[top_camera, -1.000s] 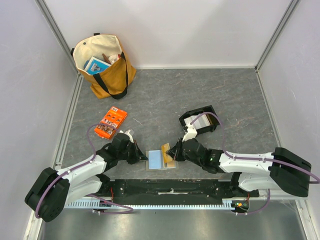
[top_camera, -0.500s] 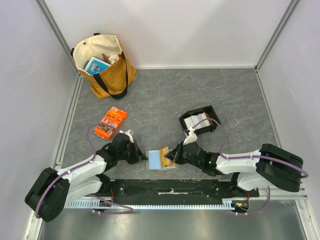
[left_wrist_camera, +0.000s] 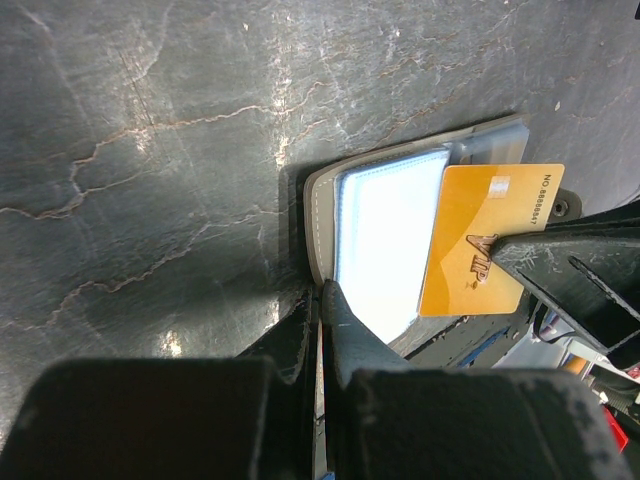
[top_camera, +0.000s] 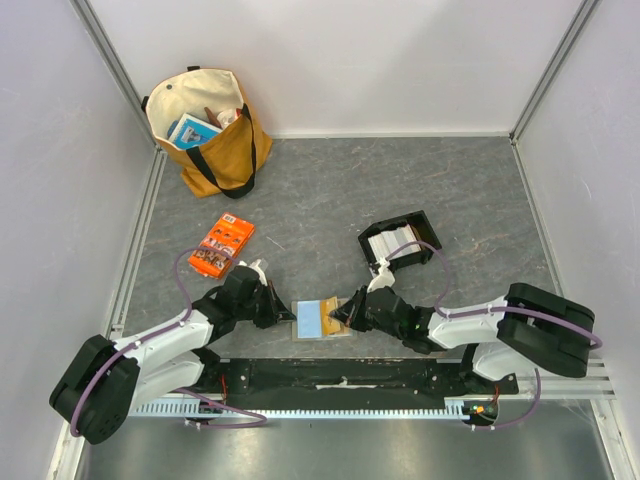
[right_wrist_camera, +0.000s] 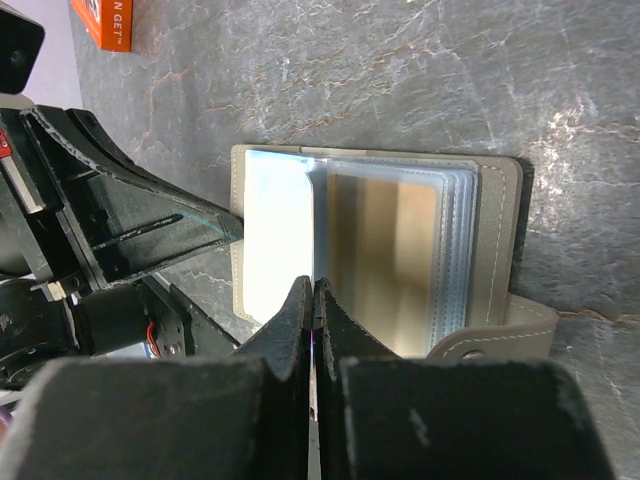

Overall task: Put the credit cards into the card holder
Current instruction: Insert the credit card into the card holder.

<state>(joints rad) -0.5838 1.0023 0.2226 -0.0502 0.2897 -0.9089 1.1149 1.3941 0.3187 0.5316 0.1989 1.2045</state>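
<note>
overhead; both wrists near card holder (top_camera: 322, 318)

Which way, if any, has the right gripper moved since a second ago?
Yes: the right gripper, pinching a gold card, moved down, over the card holder.

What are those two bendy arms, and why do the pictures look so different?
Those are two robot arms bolted to a grey table. One picture looks down from above. The other two come from little cameras on each arm's wrist, so they look very close up. Each arm ends in a gripper, like two pinching fingers. The left gripper pinches the edge of an open olive-grey folding card holder. The right gripper is shut on a gold plastic credit card, held at the holder's clear sleeves. Also on the table are a black plastic tray with more pale cards, an orange printed packet and a tan cloth tote bag.
</note>
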